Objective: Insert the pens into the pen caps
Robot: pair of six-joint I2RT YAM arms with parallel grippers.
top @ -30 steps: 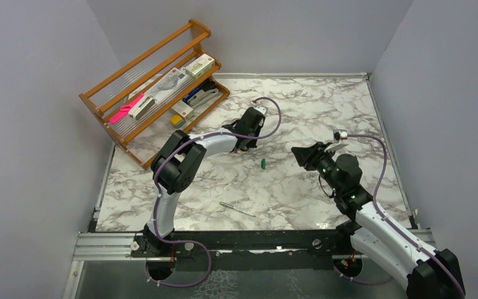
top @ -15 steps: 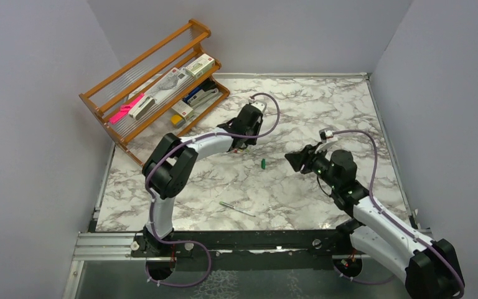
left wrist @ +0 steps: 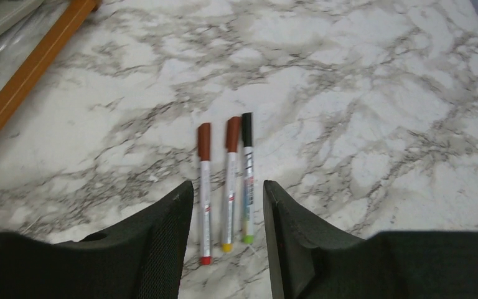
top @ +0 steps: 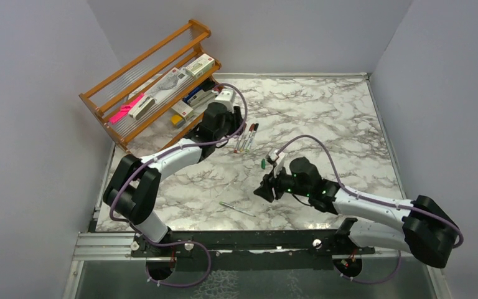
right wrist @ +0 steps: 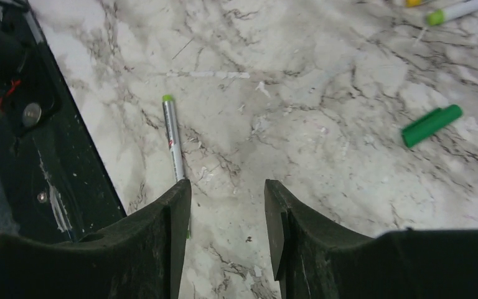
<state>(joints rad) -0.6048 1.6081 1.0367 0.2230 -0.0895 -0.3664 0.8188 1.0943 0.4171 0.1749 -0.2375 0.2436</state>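
Three thin white pens lie side by side on the marble; two wear red-brown pen caps and one a black cap. From above the pens sit just right of my left gripper. That left gripper hangs open over their coloured ends, holding nothing. A fourth pen lies uncapped near the front edge, its lower end hidden behind my right finger. This loose pen is left of my right gripper. The right gripper is open and empty. A loose green pen cap lies apart.
A wooden rack with stationery, a pink marker and a yellow block stands at the back left. The black front rail runs close to the loose pen. Grey walls close in the table on three sides.
My left arm swung back left, uncovering the three capped pens, and its jaws opened. My right arm came down and forward-left toward the loose pen, jaws opening wider.
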